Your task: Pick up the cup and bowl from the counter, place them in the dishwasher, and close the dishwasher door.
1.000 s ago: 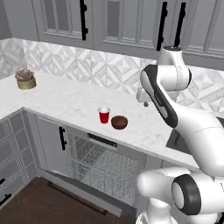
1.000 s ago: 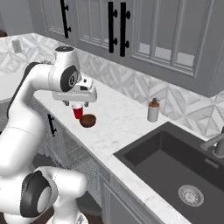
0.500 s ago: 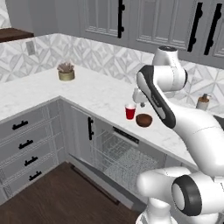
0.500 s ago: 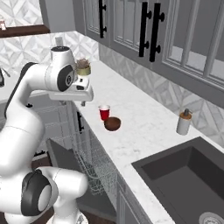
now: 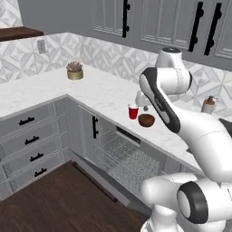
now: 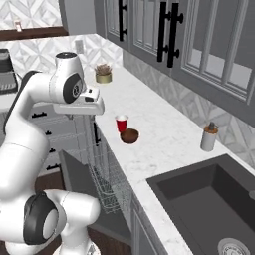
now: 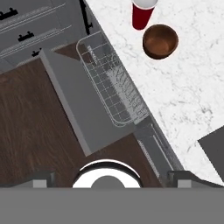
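On the white marble table [image 5: 104, 93], near its front edge, the cup [image 5: 132, 111] stands upright with the bowl [image 5: 146, 120] just beside it, the two close enough that I cannot tell whether they touch. Both sit directly above the dishwasher [image 5: 122, 156], whose door [image 7: 83, 111] hangs partly open over the dark wood floor [image 5: 54, 199], with the grey wire rack [image 7: 111, 85] pulled out over it. High above this spot, the end effector [image 6: 92, 99] hangs at the end of the arm, well apart from both dishes; whether its fingers are spread or pressed together cannot be told. Farther back on the table a gold pot [image 5: 74, 71] with a plant sits near the corner, and a soap dispenser [image 6: 209, 138] stands toward the sink [image 6: 209, 199]. Grey drawers [image 5: 29, 145] with black handles flank the dishwasher.
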